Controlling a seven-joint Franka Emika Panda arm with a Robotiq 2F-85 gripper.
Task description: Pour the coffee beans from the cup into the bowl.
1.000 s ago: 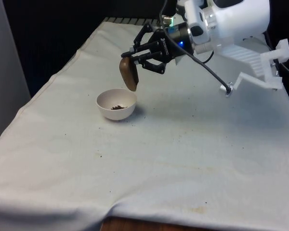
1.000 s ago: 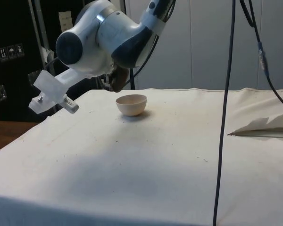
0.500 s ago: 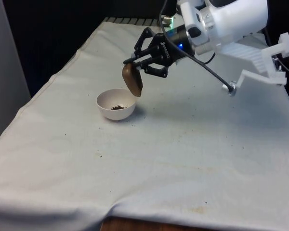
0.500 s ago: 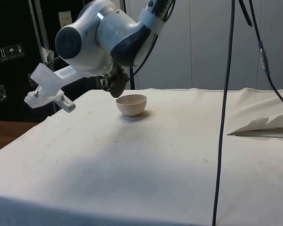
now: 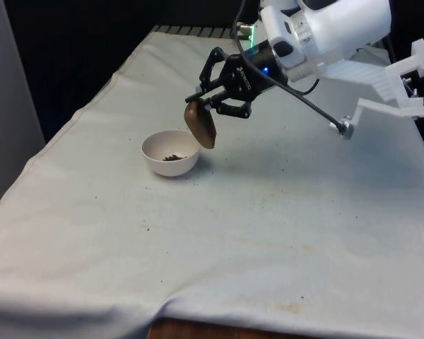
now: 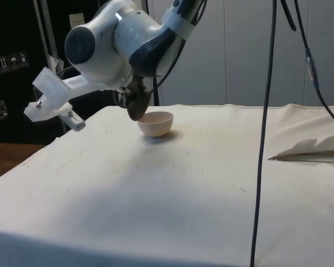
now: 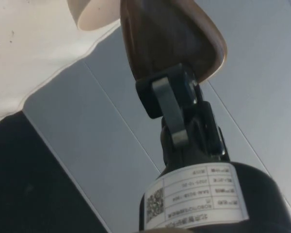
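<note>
The desk (image 5: 283,233) carries a white bowl (image 5: 170,153) with a few coffee beans (image 5: 172,157) lying in it. Above and just beside the bowl's rim, on the front view's right, the tool (image 5: 213,106) is clamped on the tipped brown cup (image 5: 200,125). Any beans left (I cannot see inside) could drop outside the bowl, since the cup's mouth seems to hang off its rim.

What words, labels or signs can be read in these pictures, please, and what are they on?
White label with a QR code on the tool's body: printed lines too small to read.
Row of small white handling pictograms on the dark cabinets: symbols, no legible words.
Pale tag higher on the same cabinets: illegible.
Cup, bowl: no text.
</note>
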